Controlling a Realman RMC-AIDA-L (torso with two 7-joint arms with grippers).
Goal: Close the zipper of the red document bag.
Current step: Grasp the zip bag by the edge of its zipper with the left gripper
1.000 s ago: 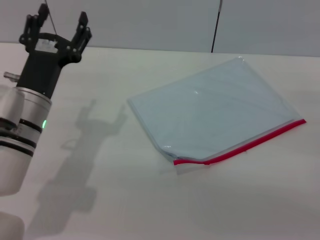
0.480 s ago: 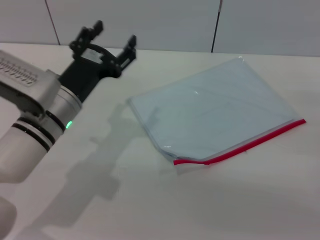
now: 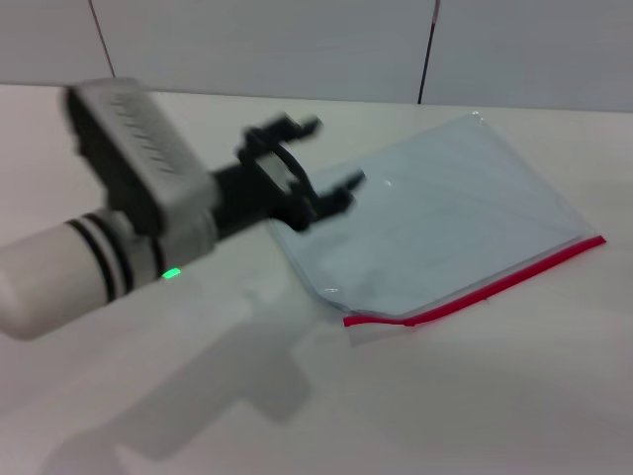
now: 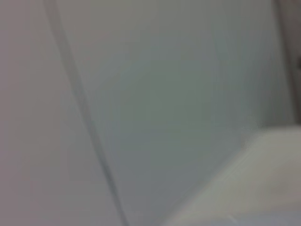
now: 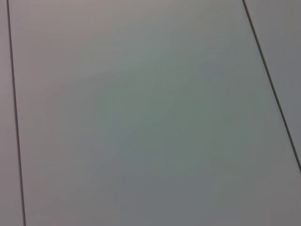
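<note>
The red document bag (image 3: 445,218), a flat translucent pale blue pouch, lies on the white table (image 3: 475,396) right of centre in the head view. Its zipper (image 3: 485,289), a thin red strip, runs along the near right edge, with a small bend at the near corner. My left gripper (image 3: 326,158) is open, fingers spread, hovering over the bag's left edge with nothing between them. Only the left wrist view shows a sliver of the bag, at its bottom edge. The right gripper is out of view.
A grey panelled wall (image 3: 297,49) with dark seams rises behind the table. Both wrist views show only this wall, and the left one also catches a pale strip of table (image 4: 254,188) and a sliver of the bag.
My left arm has swung from the far left corner to the right and lower, turning sideways, until its open gripper is over the bag's left edge. The bag has not moved.
</note>
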